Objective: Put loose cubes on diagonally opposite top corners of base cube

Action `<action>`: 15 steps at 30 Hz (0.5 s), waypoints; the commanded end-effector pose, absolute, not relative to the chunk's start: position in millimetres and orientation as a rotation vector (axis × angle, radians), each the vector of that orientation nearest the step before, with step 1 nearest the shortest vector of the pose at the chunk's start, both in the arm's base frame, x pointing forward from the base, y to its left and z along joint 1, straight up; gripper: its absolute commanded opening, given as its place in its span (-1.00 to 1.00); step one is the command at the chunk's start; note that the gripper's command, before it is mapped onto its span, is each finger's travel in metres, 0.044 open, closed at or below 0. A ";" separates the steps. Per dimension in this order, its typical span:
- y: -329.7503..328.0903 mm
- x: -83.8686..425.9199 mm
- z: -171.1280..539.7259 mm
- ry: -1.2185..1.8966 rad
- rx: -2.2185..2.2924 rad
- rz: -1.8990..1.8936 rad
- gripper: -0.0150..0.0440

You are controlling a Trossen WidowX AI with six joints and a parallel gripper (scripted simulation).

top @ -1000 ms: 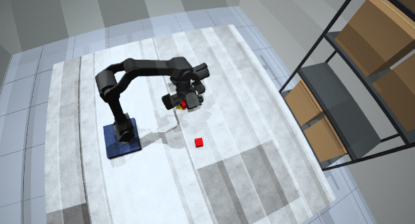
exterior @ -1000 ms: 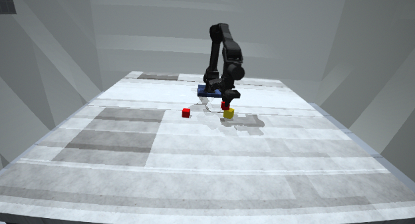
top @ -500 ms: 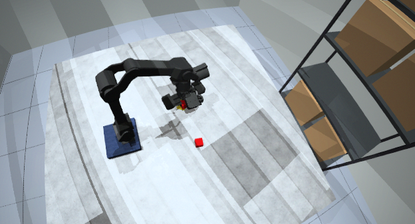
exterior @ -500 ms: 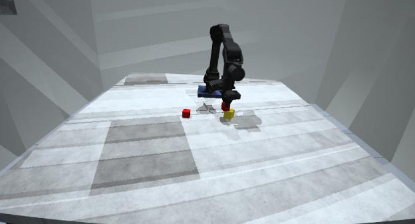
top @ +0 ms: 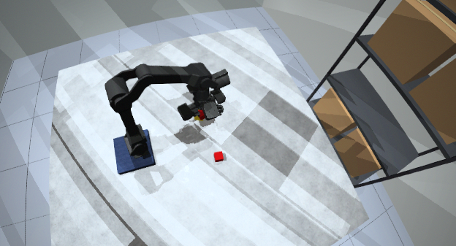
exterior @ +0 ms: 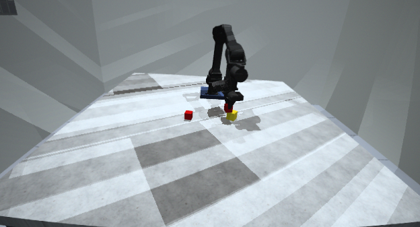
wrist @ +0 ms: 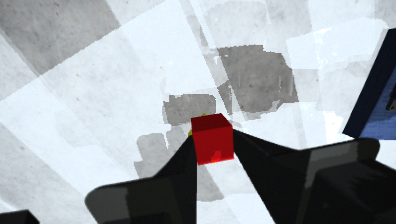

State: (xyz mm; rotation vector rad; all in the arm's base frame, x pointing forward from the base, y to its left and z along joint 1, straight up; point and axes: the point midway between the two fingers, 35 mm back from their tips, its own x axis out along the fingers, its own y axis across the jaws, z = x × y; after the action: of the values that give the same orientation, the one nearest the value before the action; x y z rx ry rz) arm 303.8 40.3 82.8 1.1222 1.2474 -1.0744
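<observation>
The yellow base cube (top: 197,117) (exterior: 232,116) stands on the table, with only small yellow bits showing past the held cube in the wrist view. One red cube (top: 202,114) (exterior: 227,108) (wrist: 213,140) is between the fingers of my gripper (exterior: 229,106) (wrist: 211,136), which is shut on it. In the exterior view this cube overlaps the upper left part of the yellow cube; whether the two touch I cannot tell. The other red cube (top: 218,156) (exterior: 188,115) lies loose on the table, apart from the base cube.
The arm stands on a blue base plate (top: 118,163) (exterior: 204,93) (wrist: 363,113) on the pale table (top: 172,215) (exterior: 111,178). A shelf rack with cardboard boxes (top: 407,40) stands beyond the table's edge at the right in the top view.
</observation>
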 end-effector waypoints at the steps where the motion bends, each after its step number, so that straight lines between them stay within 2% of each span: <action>1: 41.0 302.6 81.2 1.253 1.126 -1.078 0.04; 3: 41.0 302.6 81.2 1.253 1.126 -1.078 0.20; 15: 40.2 303.5 93.4 1.247 1.122 -1.074 0.20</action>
State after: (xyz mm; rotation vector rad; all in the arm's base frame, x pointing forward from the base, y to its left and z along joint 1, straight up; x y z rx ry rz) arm 300.7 39.9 86.2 1.1156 1.2564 -1.0842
